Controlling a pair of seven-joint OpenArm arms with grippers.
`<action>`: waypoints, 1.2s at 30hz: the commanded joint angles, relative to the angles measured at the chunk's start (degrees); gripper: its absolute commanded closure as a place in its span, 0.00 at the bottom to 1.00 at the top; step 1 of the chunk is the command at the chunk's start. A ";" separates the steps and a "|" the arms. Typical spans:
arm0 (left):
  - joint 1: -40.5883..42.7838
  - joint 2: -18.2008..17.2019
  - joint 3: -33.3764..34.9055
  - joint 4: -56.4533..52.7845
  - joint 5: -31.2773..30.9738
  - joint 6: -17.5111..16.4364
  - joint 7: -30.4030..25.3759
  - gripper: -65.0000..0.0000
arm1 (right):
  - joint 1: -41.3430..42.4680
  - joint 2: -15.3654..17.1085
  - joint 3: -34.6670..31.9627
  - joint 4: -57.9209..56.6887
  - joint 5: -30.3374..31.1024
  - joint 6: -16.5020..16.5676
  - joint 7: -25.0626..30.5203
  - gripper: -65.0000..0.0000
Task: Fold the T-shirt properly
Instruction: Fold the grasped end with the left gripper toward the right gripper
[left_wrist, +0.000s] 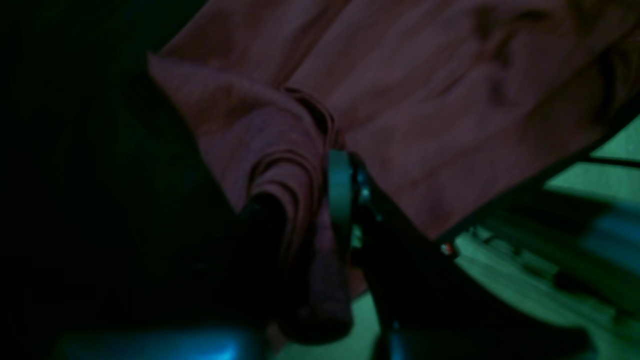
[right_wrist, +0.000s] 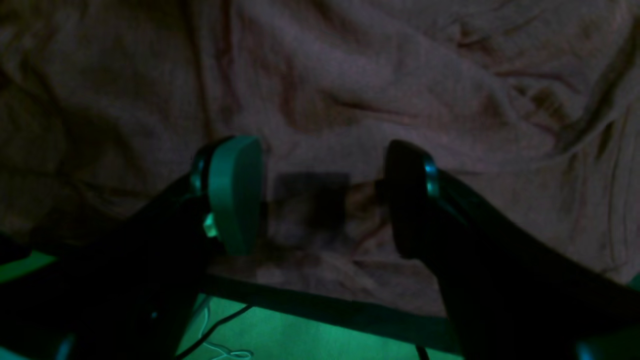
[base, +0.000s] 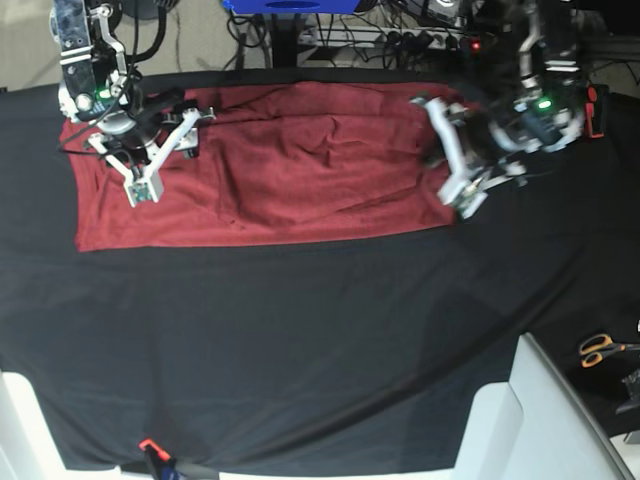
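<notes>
Seen from the left wrist camera, dim light. The left gripper (left_wrist: 320, 200) has its jaws drawn close together on a bunched fold of the T-shirt (left_wrist: 450, 115), pinched cloth standing up in ridges between the fingers. Rest of the red fabric slopes away up and right. A black cloth sheet (left_wrist: 90, 190) fills the dark left side; greenish floor shows at lower right.

From the right wrist camera, also dim. The right gripper (right_wrist: 322, 200) stands wide, fingers well apart, nothing between them. It sits over wrinkled T-shirt (right_wrist: 350, 75) fabric near the shirt's edge. Whether the fingertips touch the cloth cannot be told. A dark strip of sheet and green floor lie below.

Base view, well lit. T-shirt (base: 290, 165) lies spread along the far part of the table on the black cloth sheet (base: 300, 350), mostly flat with some creases. Right gripper (base: 160, 155), on this view's left, spread over one end of the shirt. Left gripper (base: 445, 165), on this view's right, at the opposite end, where the cloth is gathered. Orange-handled scissors (base: 602, 347) lie at the right edge, well apart from the shirt.
</notes>
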 joint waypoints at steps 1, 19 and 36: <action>-0.66 0.08 1.08 1.14 -1.04 0.92 -0.55 1.00 | -0.02 0.30 0.36 1.26 0.21 0.19 1.06 0.43; -6.90 9.40 11.55 -2.73 -0.78 9.01 -0.55 1.00 | -0.11 0.30 0.53 1.00 0.21 0.19 1.06 0.43; -13.40 14.76 14.36 -13.11 -0.69 9.01 -0.91 1.00 | -0.02 0.30 0.62 0.82 0.21 0.19 1.06 0.43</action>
